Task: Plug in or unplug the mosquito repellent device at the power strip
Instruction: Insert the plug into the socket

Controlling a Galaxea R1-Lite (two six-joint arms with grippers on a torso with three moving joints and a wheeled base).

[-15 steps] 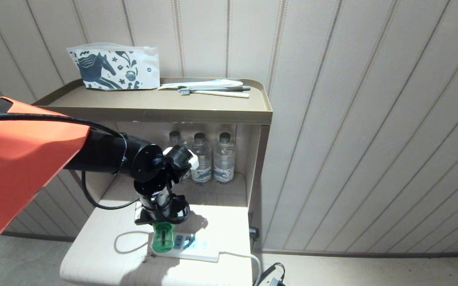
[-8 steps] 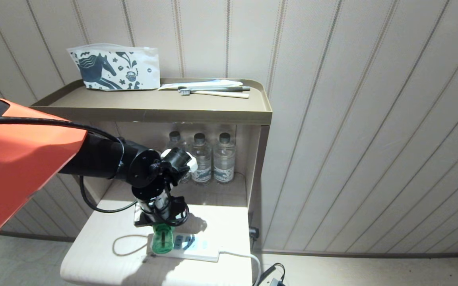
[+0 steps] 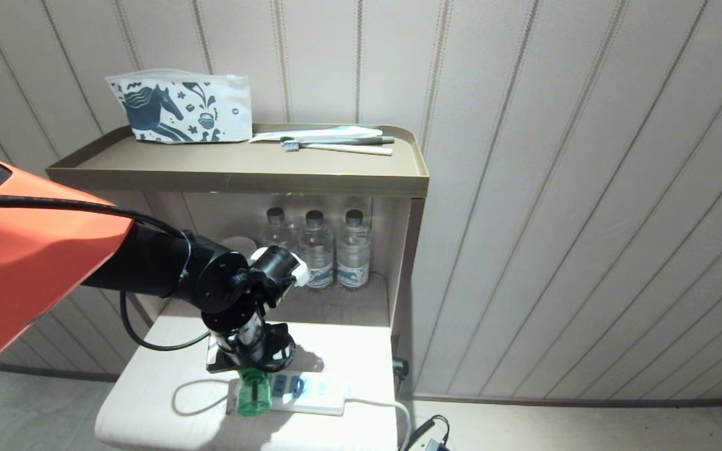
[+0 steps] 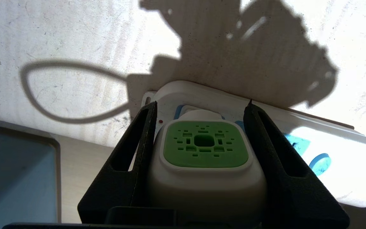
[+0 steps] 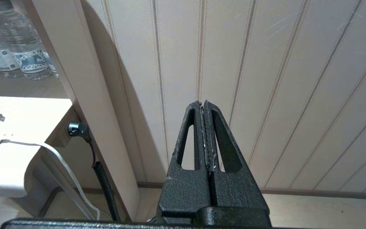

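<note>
- The left end effector (image 4: 202, 133) pinched the mosquito repellent device (image 4: 206, 159) between its two black, rough-textured fingers (image 4: 135, 149), one against each side of the smooth white head.
- That head was a rounded square of glossy white plastic, topped by a matte green grille (image 4: 206, 148) punched with small rectangular slots around a central hole.
- In the head view the translucent green bottle of the device (image 3: 254, 391) stuck out toward the near edge, below the end effector (image 3: 249, 366), over the left end of the power strip (image 3: 308, 396).
- The power strip was a long flat white bar with light-blue socket faces, a round blue button (image 4: 319, 163) and a white cord (image 3: 376, 404) running off to the right; it lay on the pale, faintly grained surface (image 3: 154, 407).
- Against a second earlier, the black wrist and orange forearm (image 3: 22, 263) sat lower and further left, and the green bottle had slid a touch leftward along the strip.
- The prongs were hidden under the head, so whether they sat in a socket could not be told.
- The strip's left end was covered by the device and the arm's shadow.
- The right end effector (image 5: 203, 127) hung by the ribbed wall panelling, fingers pressed together, out of the head view.
- Up on the brown shelf (image 3: 242, 169): a horse-print pouch (image 3: 179, 108) and toothbrushes (image 3: 336, 145); below it, three clear water bottles (image 3: 315, 250).
</note>
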